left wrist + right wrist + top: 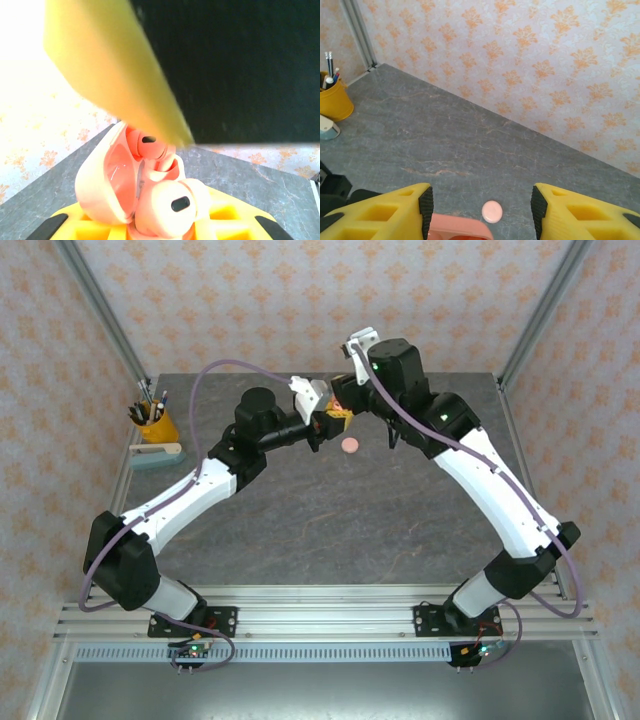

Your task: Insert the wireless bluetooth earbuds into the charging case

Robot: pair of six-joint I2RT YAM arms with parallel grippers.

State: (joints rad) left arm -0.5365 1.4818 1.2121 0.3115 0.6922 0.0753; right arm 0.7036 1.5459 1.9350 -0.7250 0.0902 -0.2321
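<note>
On the grey table (330, 530) my arms bow inward: left gripper (322, 428) clamps the charging case (105, 185) holding earbuds (172, 202), right gripper (481, 205) spread just above.

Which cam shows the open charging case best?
Left wrist: the open charging case sits mid-frame, close up, earbuds visible inside. Top external gives a tiny pink speck; right wrist catches its rim at the bottom edge.

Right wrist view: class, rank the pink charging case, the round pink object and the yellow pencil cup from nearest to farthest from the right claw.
1. The pink charging case: bottom edge, between the fingers of the right claw.
2. The round pink object: on the table just beyond.
3. The yellow pencil cup: far left.
</note>
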